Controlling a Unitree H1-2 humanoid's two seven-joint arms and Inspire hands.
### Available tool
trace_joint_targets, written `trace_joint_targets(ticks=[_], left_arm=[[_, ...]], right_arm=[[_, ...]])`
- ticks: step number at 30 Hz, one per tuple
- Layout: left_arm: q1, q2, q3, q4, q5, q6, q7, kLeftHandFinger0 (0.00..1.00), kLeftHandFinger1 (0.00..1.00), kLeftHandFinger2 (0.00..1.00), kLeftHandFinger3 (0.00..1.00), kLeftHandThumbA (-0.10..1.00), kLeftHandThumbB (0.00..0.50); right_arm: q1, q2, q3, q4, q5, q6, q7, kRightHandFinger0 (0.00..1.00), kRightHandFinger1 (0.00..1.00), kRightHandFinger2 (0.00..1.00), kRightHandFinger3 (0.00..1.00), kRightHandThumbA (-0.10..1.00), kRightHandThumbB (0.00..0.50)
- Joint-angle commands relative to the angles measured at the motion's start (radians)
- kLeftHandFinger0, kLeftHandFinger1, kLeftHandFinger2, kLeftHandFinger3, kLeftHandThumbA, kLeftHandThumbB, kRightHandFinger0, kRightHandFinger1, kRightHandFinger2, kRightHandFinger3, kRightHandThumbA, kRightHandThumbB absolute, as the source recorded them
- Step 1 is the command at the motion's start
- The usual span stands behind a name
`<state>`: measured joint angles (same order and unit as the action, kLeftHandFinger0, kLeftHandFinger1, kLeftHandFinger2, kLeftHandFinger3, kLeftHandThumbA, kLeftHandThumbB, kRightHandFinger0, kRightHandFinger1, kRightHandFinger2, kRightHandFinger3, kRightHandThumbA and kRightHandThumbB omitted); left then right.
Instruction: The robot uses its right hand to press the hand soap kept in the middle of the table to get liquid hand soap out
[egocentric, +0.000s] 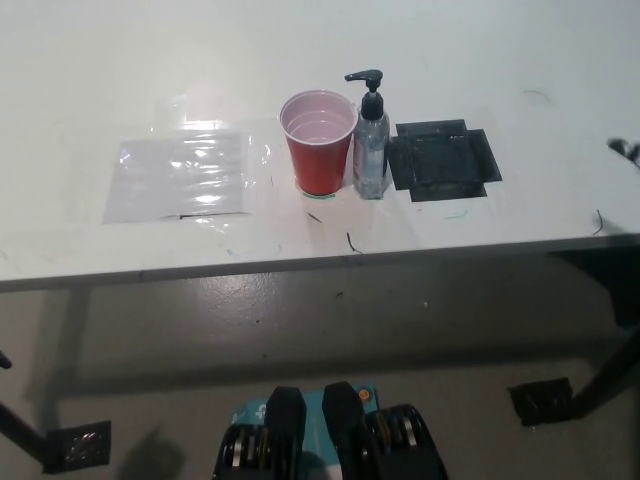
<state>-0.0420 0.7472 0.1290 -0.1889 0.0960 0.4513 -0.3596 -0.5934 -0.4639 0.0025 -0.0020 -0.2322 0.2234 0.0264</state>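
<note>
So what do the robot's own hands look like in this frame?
Almost nothing of them shows. A small dark, blurred tip of the black right hand pokes in at the right edge, over the white table; its shape, cables and markings are too small to tell. A small dark tip of the black left hand shows at the left edge.

White table w/ red cup, soap bottle, black tape patch, clear sheet.
</note>
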Motion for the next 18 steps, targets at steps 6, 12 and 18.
trace_joint_targets(ticks=[6,12,18], left_arm=[[-0.016,0.015,0.035,-0.024,0.035,0.019,-0.043,1.00,1.00,1.00,0.77,1.00,0.141],[-0.018,0.012,0.041,-0.030,0.053,0.019,-0.065,1.00,1.00,1.00,0.77,1.00,0.121],[-0.024,-0.006,0.049,-0.034,0.072,0.019,-0.087,1.00,1.00,1.00,0.78,1.00,0.129]], right_arm=[[-0.242,0.005,0.092,0.010,-0.040,0.043,0.096,1.00,1.00,1.00,1.00,1.00,0.275],[-0.349,0.058,0.162,0.134,-0.057,-0.024,0.102,1.00,1.00,1.00,1.00,1.00,0.275],[-0.417,0.107,0.203,0.253,-0.063,-0.090,0.106,1.00,1.00,1.00,1.00,1.00,0.279]])
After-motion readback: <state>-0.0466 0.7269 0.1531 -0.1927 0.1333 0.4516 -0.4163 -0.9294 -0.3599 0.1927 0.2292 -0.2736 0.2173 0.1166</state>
